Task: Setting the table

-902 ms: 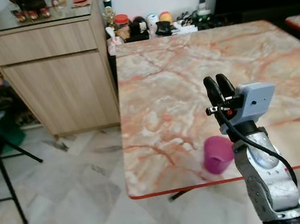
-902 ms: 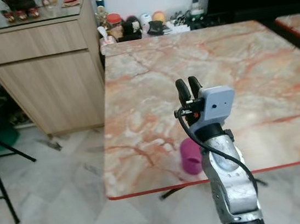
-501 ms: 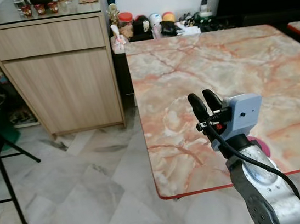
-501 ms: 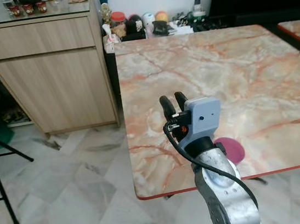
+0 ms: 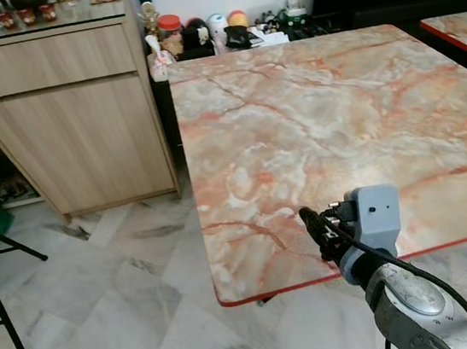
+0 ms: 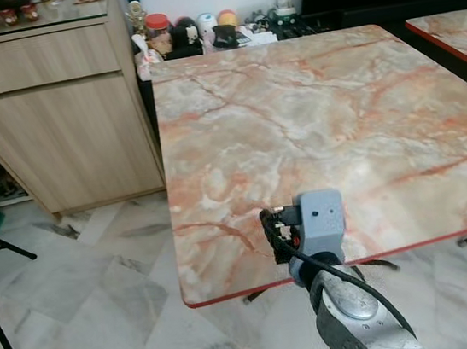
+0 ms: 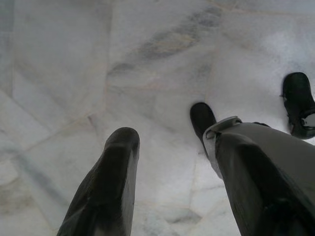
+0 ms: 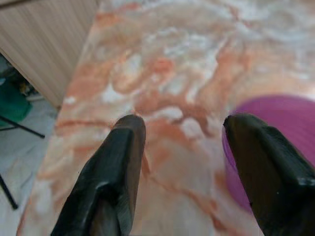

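Right gripper [image 8: 179,162] hangs low over the near edge of the marble table [image 5: 311,112], with its two black fingers [image 8: 115,167] spread apart and nothing between them. In the right wrist view a purple cup [image 8: 275,147] is on the table just beside one finger, at the outer side of it, not in the gap. It is blurred, so I cannot tell if the finger touches it or if it stands upright. From the head views the cup is hidden behind the grey camera block [image 5: 374,216] of the wrist.

Left gripper [image 7: 172,172] hangs idle over the pale floor tiles [image 7: 74,64], its fingers also apart and holding nothing.

I judge that the step now is to take the cup. To do it well, the right gripper should first shift sideways toward the cup until the cup is really between the two fingers, and only then close. If it closes now, it will probably catch only air or push the cup. The cup is close to the table edge, so a push toward the robot could make it fall to the floor; a slow approach is safer.

Beyond the hand, past the far table edge, some jars and small things [image 5: 224,34] stand beside a wooden cabinet [image 5: 63,119].
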Available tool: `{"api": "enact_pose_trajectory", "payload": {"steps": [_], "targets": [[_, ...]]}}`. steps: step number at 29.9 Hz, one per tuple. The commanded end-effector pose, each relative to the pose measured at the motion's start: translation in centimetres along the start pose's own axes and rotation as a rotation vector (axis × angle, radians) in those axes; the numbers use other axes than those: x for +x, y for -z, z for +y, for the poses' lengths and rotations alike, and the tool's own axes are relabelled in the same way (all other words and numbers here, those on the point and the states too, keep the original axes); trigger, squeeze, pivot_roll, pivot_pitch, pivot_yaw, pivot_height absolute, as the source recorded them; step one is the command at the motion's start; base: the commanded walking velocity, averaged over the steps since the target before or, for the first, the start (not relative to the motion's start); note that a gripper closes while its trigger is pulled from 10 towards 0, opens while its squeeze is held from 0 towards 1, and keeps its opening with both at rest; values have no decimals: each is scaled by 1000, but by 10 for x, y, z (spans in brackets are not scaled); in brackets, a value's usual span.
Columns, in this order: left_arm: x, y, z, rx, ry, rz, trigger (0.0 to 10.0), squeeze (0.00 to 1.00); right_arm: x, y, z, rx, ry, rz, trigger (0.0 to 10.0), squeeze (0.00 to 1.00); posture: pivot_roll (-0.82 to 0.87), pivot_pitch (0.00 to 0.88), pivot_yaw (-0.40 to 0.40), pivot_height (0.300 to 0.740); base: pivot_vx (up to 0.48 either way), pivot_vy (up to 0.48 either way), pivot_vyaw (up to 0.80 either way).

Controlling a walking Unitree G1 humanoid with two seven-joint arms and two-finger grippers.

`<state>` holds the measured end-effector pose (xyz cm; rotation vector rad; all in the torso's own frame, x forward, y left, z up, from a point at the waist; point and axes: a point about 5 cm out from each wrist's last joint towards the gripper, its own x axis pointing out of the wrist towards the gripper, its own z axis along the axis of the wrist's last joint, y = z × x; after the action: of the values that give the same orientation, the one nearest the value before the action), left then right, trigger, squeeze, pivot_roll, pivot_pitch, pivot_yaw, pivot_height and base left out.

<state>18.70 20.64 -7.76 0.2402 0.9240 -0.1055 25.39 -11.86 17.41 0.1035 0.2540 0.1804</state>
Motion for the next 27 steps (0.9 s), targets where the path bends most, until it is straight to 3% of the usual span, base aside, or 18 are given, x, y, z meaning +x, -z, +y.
{"api": "enact_pose_trajectory", "payload": {"steps": [1, 2, 3, 7, 17, 27], "targets": [[-2, 10, -1, 15, 9, 38, 10000, 0, -4, -7, 2, -6, -11, -4, 10000, 949, -73, 169, -5, 740, 0, 0, 0], [-2, 11, -1, 15, 9, 39, 10000, 0, -4, -7, 1, -9, -8, 0, 10000, 949, -71, 170, -5, 740, 0, 0, 0], [-2, 11, -1, 15, 9, 40, 10000, 0, -3, -6, -2, -13, 2, 5, 10000, 0, -71, 170, -5, 740, 0, 0, 0], [-2, 12, -1, 16, 9, 42, 10000, 0, 0, -8, -14, -36, 43, 5, 10000, 0, -69, 171, -5, 740, 0, 0, 0], [-3, 13, -1, 19, 11, 46, 10000, 0, 4, -16, -23, -27, 90, -3, 10000, 0, -62, 162, -3, 740, 0, 0, 0], [-2, 12, 0, 29, 14, 45, 10000, 0, 8, -15, -3, -46, -50, 7, 10000, 0, -56, 149, -3, 740, 0, 0, 0]]}}
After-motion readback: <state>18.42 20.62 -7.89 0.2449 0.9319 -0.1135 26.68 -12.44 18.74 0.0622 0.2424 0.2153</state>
